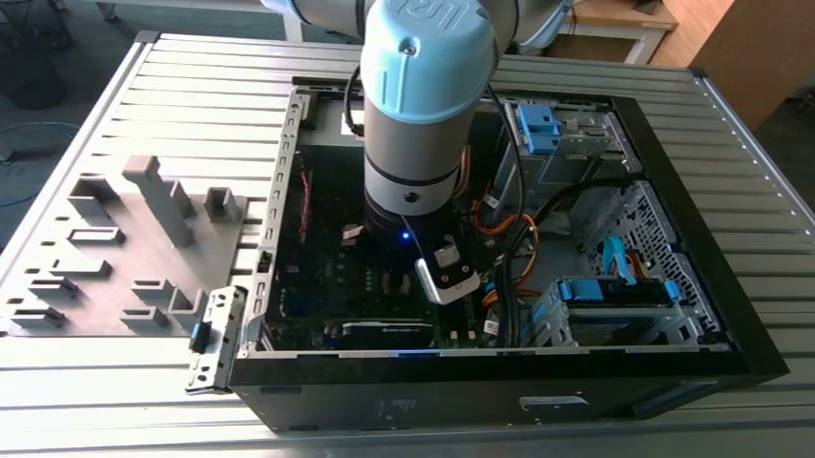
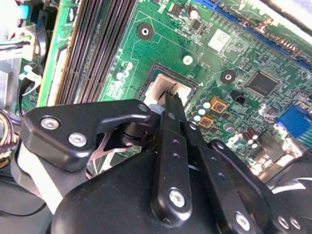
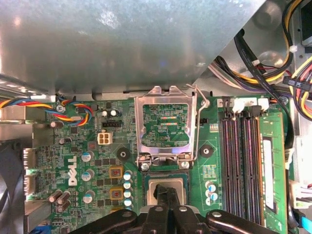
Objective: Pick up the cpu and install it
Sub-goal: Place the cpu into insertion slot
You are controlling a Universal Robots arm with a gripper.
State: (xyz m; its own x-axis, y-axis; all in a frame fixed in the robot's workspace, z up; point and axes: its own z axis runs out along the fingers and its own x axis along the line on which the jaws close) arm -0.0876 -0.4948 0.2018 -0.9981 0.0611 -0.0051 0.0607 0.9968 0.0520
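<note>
Inside the open computer case (image 1: 713,315), the arm (image 1: 410,114) reaches straight down onto the green circuit board (image 3: 73,161). In both wrist views you can see the gripper (image 3: 166,191) (image 2: 169,99) with its two black fingers brought together. Their tips meet in a narrow point and clamp nothing between them.

The cpu (image 3: 181,191) (image 2: 184,91) lies flat inside the dark square socket (image 3: 144,178), with its silvery top facing up. It looks seated there, not carried.

What matters to you is that the chip sits directly under the fingertips, not off to one side. The tips come down near the middle of its top face, and bare metal shows on both sides of them. From these views you cannot tell whether the tips press on the chip or hang just above it.

The chip is square, so it has no long axis. Its edges run parallel with the socket frame, which suggests it is not twisted in its seat.

The hinged metal clamp plate (image 3: 165,122) stands open, just beside the socket and between it and the grey metal wall of the case. Its wire lever (image 3: 202,105) is raised alongside it, so nothing holds the chip down yet.

The memory slots (image 3: 239,161) (image 2: 97,44) run beside the socket, clear of the gripper. The grey tray (image 1: 128,248) sits on the table (image 1: 191,95), close beside the case.
</note>
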